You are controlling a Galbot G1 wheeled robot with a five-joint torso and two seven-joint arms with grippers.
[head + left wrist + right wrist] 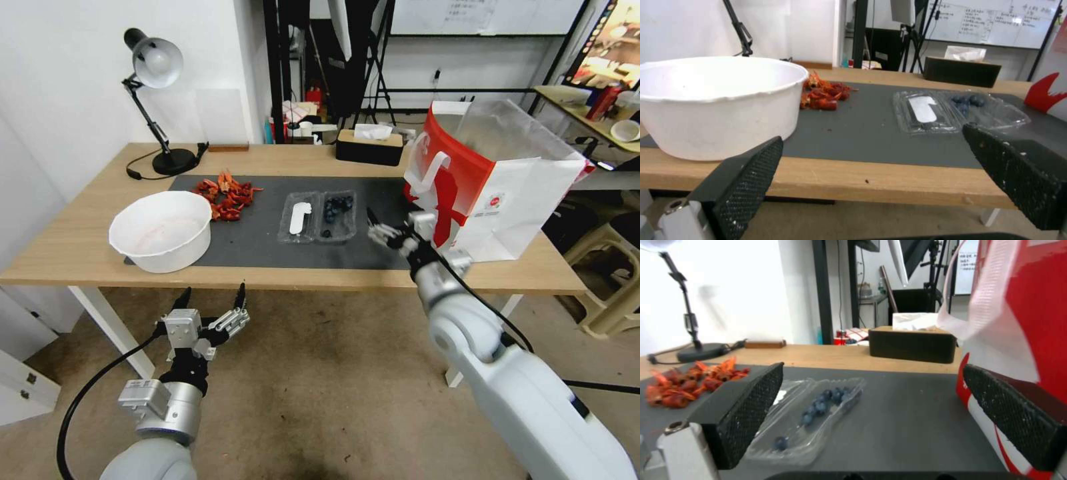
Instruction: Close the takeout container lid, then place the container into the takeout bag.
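- In your head view, the right gripper (389, 225) shows one dark fingertip; its other finger sits against the takeout bag (507, 200) and cannot be made out there.
- The bag's logo is too small to read.
- Your right wrist view cuts the bag off at the picture's edge, and one pad (746, 413) covers part of the lid (784, 391).
- The lid's white label print is illegible.

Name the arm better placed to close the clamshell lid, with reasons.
Right, probably. The right gripper hangs open over the mat beside the open takeout container. The left gripper, also open, sits in front of the table edge, farther away.
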